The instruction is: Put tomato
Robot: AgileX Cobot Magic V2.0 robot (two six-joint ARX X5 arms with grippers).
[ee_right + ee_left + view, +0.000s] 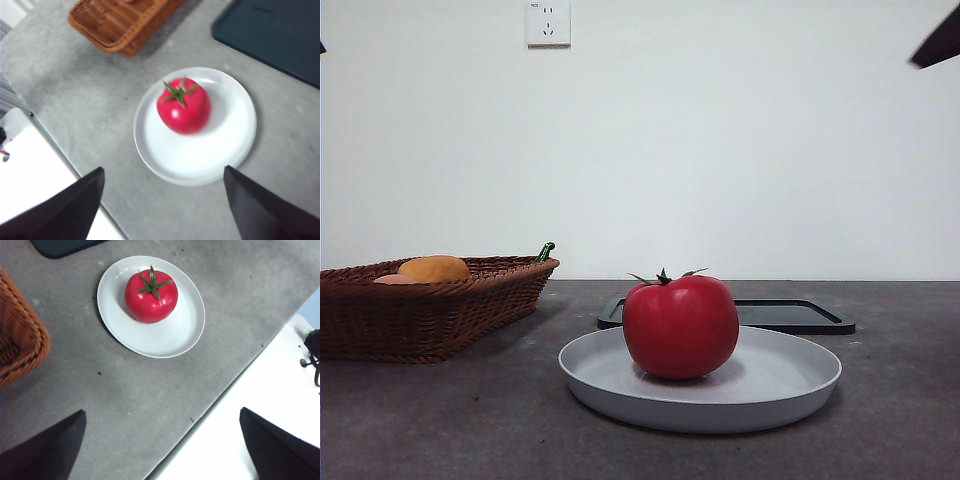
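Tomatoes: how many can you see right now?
1. The tomato sits on the white plate. The wicker basket holds other produce, so more may be hidden.

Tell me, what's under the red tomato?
The tomato sits on a white plate, a little off its middle, stem up. The plate rests on the grey table. The patch of plate right beneath the tomato is covered.

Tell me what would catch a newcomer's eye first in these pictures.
The glossy red tomato with a green stem stands out first, sitting upright on the round white plate in the middle of the grey table. Next comes the brown wicker basket beside the plate, and a flat dark tray behind the plate.
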